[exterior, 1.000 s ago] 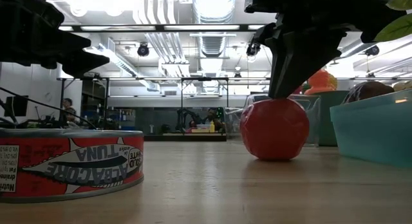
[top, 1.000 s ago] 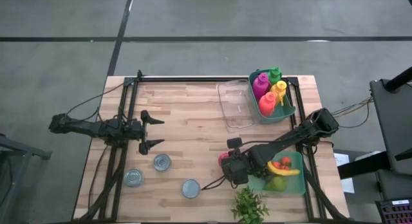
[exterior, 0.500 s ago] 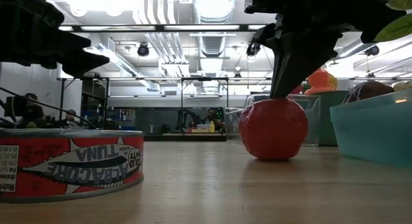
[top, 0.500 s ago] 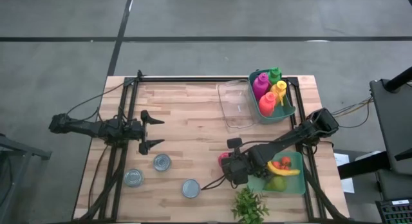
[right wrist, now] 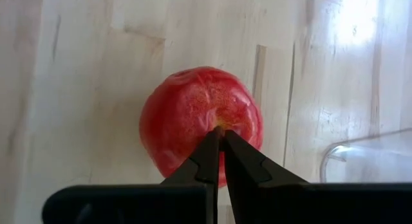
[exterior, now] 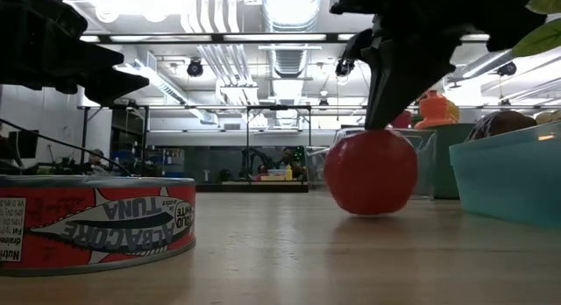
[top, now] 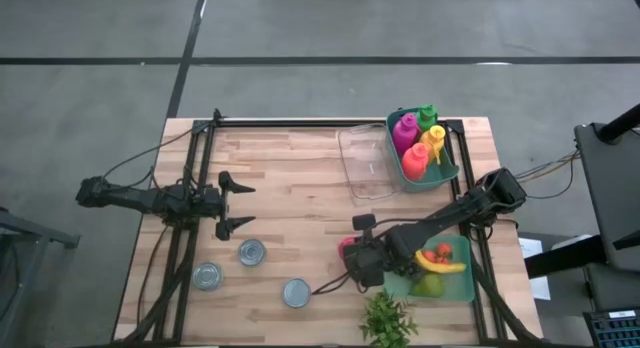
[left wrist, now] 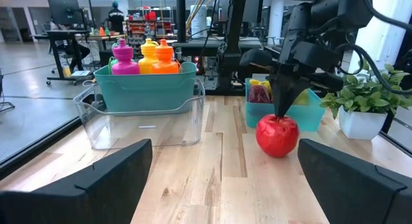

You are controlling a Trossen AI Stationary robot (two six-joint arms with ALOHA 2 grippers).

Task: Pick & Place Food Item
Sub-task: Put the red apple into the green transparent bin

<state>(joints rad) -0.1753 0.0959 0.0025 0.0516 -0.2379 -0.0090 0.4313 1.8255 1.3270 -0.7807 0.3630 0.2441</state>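
Note:
A red apple (right wrist: pixel 187 118) sits near the table's right-near part, showing in the high view (top: pixel 346 245), the low view (exterior: pixel 370 172) and the left wrist view (left wrist: pixel 277 135). My right gripper (right wrist: pixel 221 139) stands straight above it, shut on its top. My left gripper (top: pixel 236 200) waits open over the table's left half, well away from the apple, with its fingers (left wrist: pixel 96 179) spread wide. My right gripper pinches the apple's stem (right wrist: pixel 221 126), in the dimple on its top, between its two fingertips (exterior: pixel 379 123). The fingers come from above, pointing down. The apple hangs upright below them, its underside (exterior: pixel 368 212) at or just above the table; which one, I cannot tell.
Three tuna cans (top: pixel 252 252) (top: pixel 208 276) (top: pixel 296 292) lie left of the apple. A teal bin of fruit (top: pixel 458 288) is close on its right. A clear container (top: pixel 362 166) and a teal bin of bottles (top: pixel 447 174) stand farther back. A small plant (top: pixel 388 320) is at the near edge.
My right gripper has closed on the apple's stem. In the low view the apple's underside stands slightly higher than before, and the apple has drifted a touch toward the table's left.

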